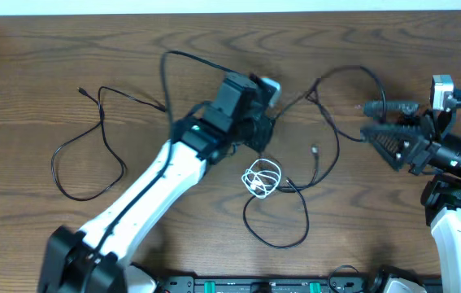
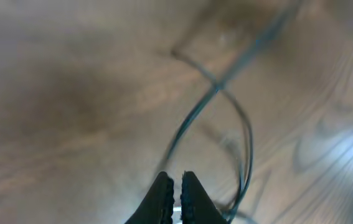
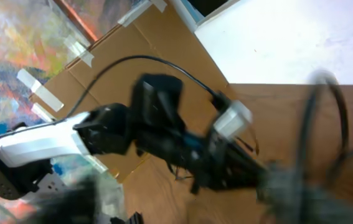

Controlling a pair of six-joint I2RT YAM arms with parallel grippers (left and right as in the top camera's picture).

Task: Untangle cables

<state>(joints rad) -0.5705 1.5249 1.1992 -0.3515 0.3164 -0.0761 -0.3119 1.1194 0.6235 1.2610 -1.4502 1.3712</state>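
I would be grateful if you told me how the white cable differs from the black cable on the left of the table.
The white cable takes up little room; the black cable takes up far more. The white cable is bunched in a tight coil; the black cable sprawls in wide loops. Both are thin and lie on the table.

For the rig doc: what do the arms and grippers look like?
Left arm and right arm: white shells, black joints, green light by each wrist. Left gripper and right gripper: black, tapered fingers, grey camera on each. Black wire loops off the left arm.
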